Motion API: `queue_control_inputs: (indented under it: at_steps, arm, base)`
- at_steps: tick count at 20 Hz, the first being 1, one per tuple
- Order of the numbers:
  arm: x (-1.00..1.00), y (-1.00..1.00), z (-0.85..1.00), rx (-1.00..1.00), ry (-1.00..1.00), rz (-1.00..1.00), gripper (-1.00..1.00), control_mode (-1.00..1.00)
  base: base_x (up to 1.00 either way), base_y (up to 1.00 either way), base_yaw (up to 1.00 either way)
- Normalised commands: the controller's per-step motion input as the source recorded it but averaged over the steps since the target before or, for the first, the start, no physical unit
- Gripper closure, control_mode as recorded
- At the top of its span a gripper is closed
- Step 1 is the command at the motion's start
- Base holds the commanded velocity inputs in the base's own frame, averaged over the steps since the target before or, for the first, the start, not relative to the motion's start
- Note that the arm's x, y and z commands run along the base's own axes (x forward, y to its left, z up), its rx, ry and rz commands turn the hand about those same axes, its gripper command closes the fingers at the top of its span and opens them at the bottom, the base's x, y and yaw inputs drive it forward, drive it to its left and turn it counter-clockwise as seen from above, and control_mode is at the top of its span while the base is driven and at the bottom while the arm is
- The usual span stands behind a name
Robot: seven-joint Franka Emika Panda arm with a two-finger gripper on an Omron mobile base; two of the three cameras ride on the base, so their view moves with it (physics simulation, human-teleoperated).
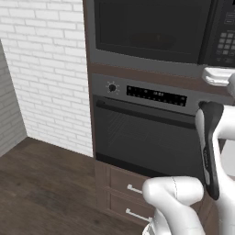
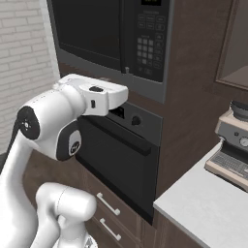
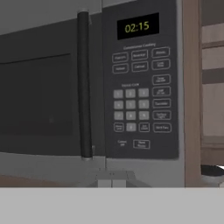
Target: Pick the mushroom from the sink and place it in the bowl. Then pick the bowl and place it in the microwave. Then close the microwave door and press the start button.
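Final step: pressing start on the closed microwave [image 3: 87,87].
The microwave door [image 1: 151,27] looks shut; the claw [image 3: 112,177], pressed together and empty, faces the keypad [image 3: 140,92] and must push the start button, probably bottom row.

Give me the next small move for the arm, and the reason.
Probably ease the shut tool forward toward the start button low on the keypad: the microwave door already looks closed, the display is lit, and the hand faces the panel.

Even, soft, slightly blurry rendered light.
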Motion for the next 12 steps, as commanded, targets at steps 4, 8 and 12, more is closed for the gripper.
queue_control_inputs:
  at_steps: [4,8,12]
  arm:
    - [0.0,-0.31,0.08,0.06,0.0,-0.09,1.0,-1.0]
    - [0.0,-0.37,0.11,0.07,0.0,0.0,1.0,-1.0]
    - [0.0,-0.27,0.01,0.04,0.0,0.0,1.0,-1.0]
  base:
    - [0.0,0.0,0.0]
    - [0.0,0.0,0.0]
    - [0.0,0.0,0.0]
